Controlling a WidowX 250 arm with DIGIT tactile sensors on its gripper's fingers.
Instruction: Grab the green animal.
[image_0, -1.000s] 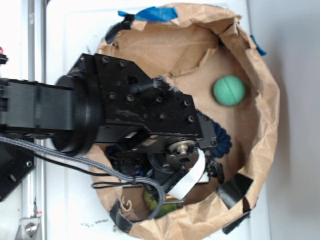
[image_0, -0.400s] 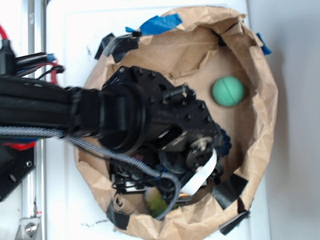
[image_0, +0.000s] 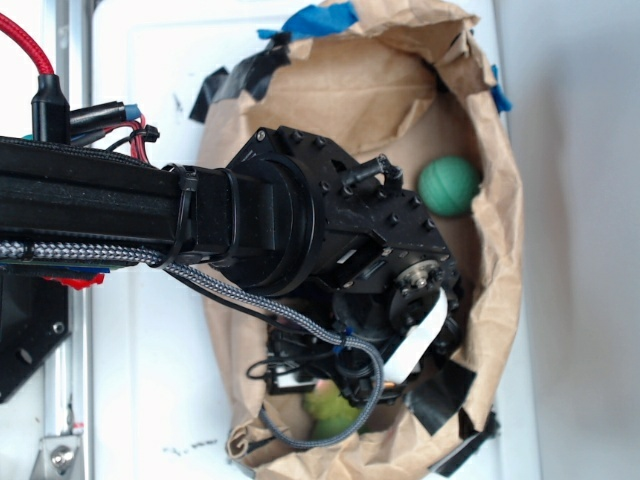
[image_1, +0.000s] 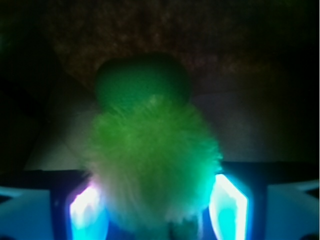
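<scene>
The green animal (image_1: 155, 165) fills the wrist view: a fuzzy lime body with a darker green two-lobed part (image_1: 142, 82) at its far end. My gripper (image_1: 157, 210) is closing on it, and both glowing fingertips (image_1: 227, 205) press into the fur at its sides. From outside, only a lime patch of the animal (image_0: 330, 410) shows at the near end of the brown paper bag (image_0: 500, 260), under the black wrist (image_0: 330, 230). The gripper fingers are mostly hidden there.
A smooth teal-green ball (image_0: 447, 185) lies at the bag's far right, against its wall. Crumpled bag walls with black tape (image_0: 440, 395) and blue tape (image_0: 320, 18) ring the gripper closely. A braided cable (image_0: 300, 320) loops across the arm.
The arm has swung and reached further into the bag. The bag has been squeezed narrower and shifted, and the ball now sits against its right wall. More of the lime toy shows below the wrist.
</scene>
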